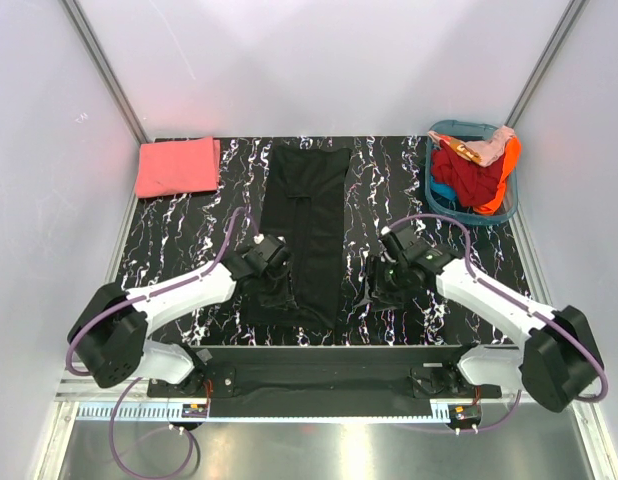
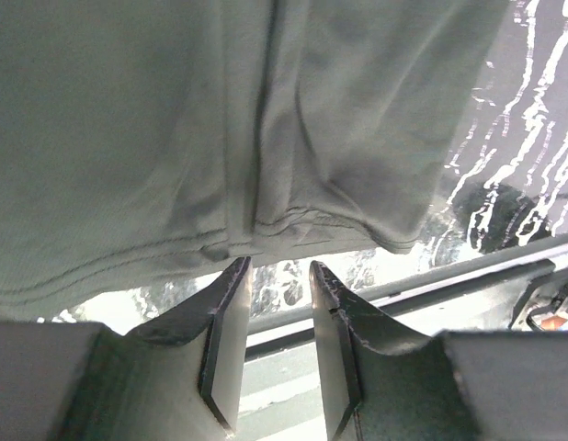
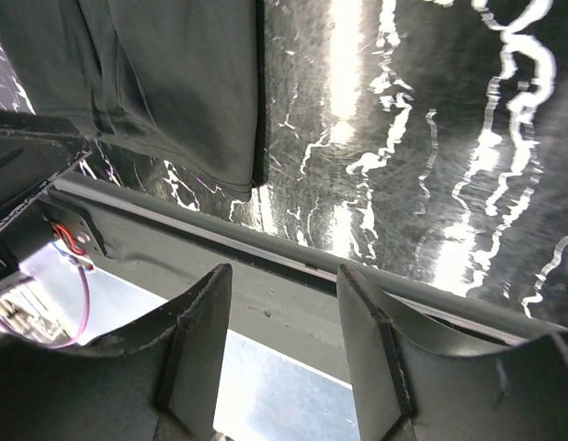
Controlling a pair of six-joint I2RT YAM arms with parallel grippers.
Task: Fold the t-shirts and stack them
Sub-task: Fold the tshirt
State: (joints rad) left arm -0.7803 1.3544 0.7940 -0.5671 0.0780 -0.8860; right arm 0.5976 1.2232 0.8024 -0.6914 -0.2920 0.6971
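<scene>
Upper left: folded coral-pink cloth t-shirt (image 1: 177, 166), soft and light. Centre: long black cloth t-shirt (image 1: 309, 215), folded into a strip, limp; take it by the near hem corners. Left gripper (image 2: 277, 268) narrowly parted at the hem, seemingly empty. Right gripper (image 3: 279, 276) wide, empty.

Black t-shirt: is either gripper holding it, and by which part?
Nothing is held. The left gripper is open at the black t-shirt hem; right gripper is open, empty.

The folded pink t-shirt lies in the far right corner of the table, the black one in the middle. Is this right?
No. The top external view shows the pink t-shirt in the far left corner; the basket stands at the far right. The black t-shirt does lie in the middle.
</scene>
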